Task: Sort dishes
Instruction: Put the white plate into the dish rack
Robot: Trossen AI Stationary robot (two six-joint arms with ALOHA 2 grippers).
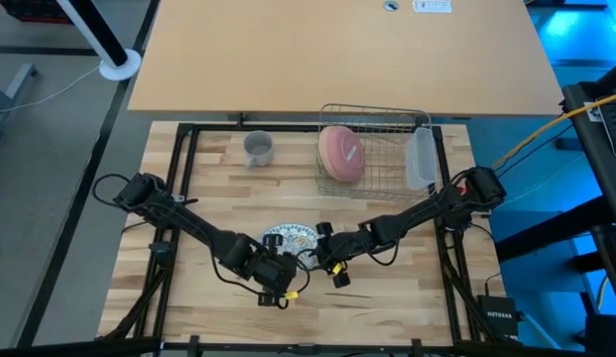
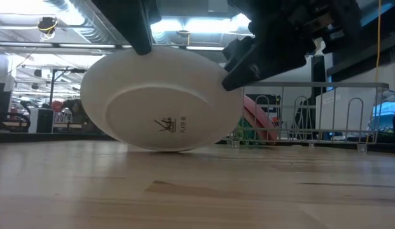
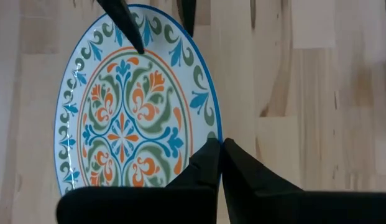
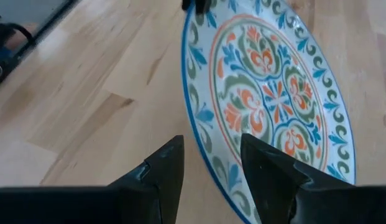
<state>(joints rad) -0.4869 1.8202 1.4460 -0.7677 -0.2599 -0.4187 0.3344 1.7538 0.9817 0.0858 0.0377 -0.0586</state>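
Note:
The white plate with the bluish pattern (image 1: 291, 238) stands tilted near the table's front middle. Its white underside (image 2: 165, 95) faces the near edge and its lower rim (image 2: 162, 150) rests on the wood. My left gripper (image 1: 284, 254) is at the plate's raised near rim, shut on it. My right gripper (image 1: 322, 238) is open at the plate's right rim, one finger on each side of the rim (image 4: 208, 158). The pink plate (image 1: 340, 154) stands on edge in the wire rack (image 1: 387, 114). The grey cup (image 1: 258, 149) stands at the far left. The green plate does not show clearly. My left gripper pinches the plate's rim (image 3: 216, 132) between its two fingers, one on the patterned face and one on the underside. It comes from the table's left side. The plate is tilted, its held rim raised and its far rim on the table. My right gripper has the rim between its open fingers (image 4: 171, 162); I cannot tell whether they touch it.
The wire rack stands at the far right, with a translucent tub (image 1: 420, 159) at its right end. Bare wood lies to the left of the plate and along the near edge. A black frame (image 1: 184, 178) borders the table.

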